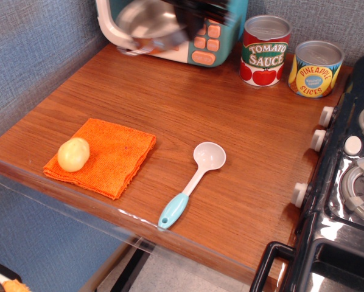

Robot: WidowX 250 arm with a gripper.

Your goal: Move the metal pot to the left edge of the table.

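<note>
The metal pot is a motion-blurred shiny shape high at the top left, lifted off the brown wooden table and in front of the toy microwave. My gripper is a dark blur at the pot's right side, mostly cut off by the top edge. It holds the pot in the air by its right rim. Its fingers are too blurred to make out singly.
A toy microwave stands at the back. A tomato sauce can and a pineapple can stand at the back right. An orange cloth with a yellow fruit lies front left, a spoon mid-front, and a black toy stove at the right.
</note>
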